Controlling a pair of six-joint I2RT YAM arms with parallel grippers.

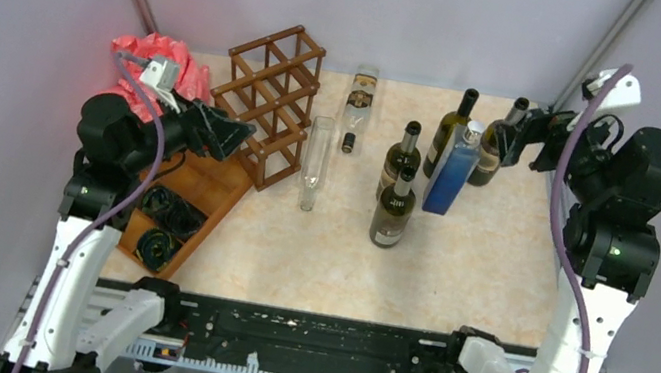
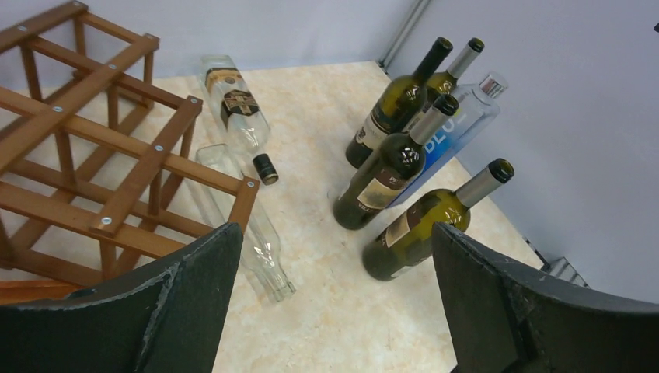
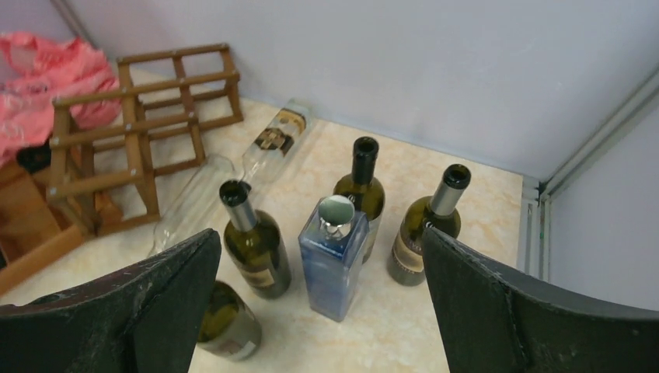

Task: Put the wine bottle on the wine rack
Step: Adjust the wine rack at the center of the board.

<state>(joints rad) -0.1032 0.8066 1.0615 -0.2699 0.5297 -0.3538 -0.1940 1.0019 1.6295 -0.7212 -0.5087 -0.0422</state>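
The dark wooden wine rack (image 1: 271, 95) (image 2: 148, 163) (image 3: 132, 93) stands at the back left. Several dark green wine bottles stand upright mid-right, the nearest one (image 1: 392, 212) (image 2: 412, 229) at the front. A clear empty bottle (image 1: 315, 162) (image 2: 260, 245) and a labelled clear bottle (image 1: 359, 100) (image 2: 233, 105) lie on their sides beside the rack. My left gripper (image 1: 226, 134) (image 2: 336, 233) hovers open by the rack's front corner, holding nothing. My right gripper (image 1: 530, 134) (image 3: 320, 233) hangs open above and to the right of the standing bottles, also holding nothing.
A blue square bottle (image 1: 452, 166) (image 3: 334, 256) stands among the green ones. A flat brown compartment tray (image 1: 215, 187) with black coils lies under the left arm. A pink bag (image 1: 161, 57) sits behind it. Grey walls close in the table on three sides.
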